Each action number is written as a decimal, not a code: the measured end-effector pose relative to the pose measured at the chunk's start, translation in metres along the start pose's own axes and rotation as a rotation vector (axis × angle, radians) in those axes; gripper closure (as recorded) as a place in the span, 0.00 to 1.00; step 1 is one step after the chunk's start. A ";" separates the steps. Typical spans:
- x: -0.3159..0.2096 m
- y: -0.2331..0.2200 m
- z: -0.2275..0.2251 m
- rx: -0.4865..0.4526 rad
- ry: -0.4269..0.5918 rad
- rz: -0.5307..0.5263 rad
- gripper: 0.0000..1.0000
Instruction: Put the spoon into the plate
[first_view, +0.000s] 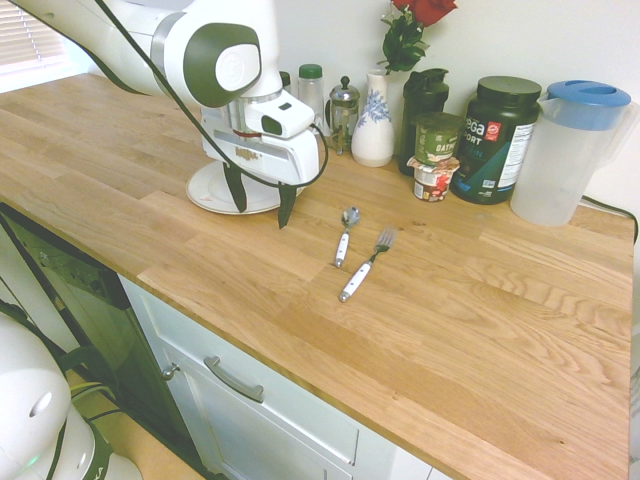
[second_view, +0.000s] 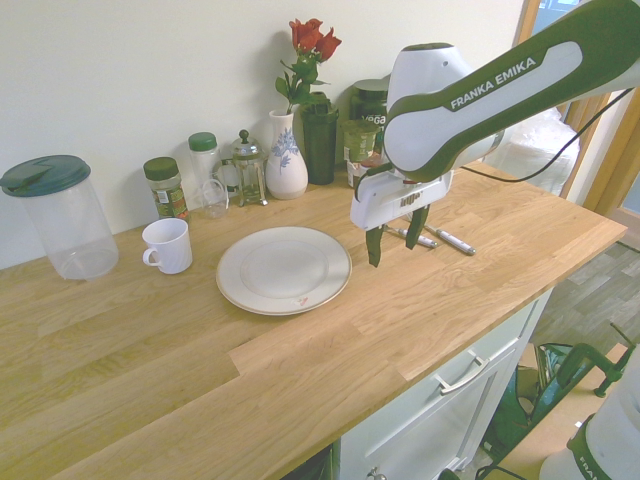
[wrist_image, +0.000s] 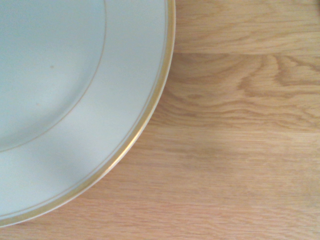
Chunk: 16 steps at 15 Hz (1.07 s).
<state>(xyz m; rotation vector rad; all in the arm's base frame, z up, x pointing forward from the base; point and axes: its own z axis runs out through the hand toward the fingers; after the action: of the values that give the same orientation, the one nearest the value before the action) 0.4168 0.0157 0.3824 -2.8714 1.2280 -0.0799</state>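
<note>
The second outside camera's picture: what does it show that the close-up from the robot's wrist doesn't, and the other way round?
Only the second outside picture shows the spoon and fork lying on the counter, the open gripper, the white mug and the vase of red roses.

Only the wrist close-up shows the plate's rim line clearly as shiny gold, with nearby wood grain in detail.

Both show the plate and the wooden counter.

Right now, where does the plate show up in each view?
First exterior view: upper left, partly behind the fingers.
Second exterior view: the plate, centre.
Wrist view: upper left, cut off by the picture's edges.
Shared landmark: the wooden countertop, visible in all three.
</note>
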 end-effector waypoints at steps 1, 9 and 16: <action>0.000 0.000 0.001 -0.002 -0.002 0.001 0.00; 0.065 0.021 -0.015 0.005 0.032 -0.285 0.00; 0.103 0.032 0.034 -0.068 0.004 -0.279 0.00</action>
<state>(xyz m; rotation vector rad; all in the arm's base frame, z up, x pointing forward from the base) 0.4666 -0.0810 0.3515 -3.0825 0.8385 -0.0489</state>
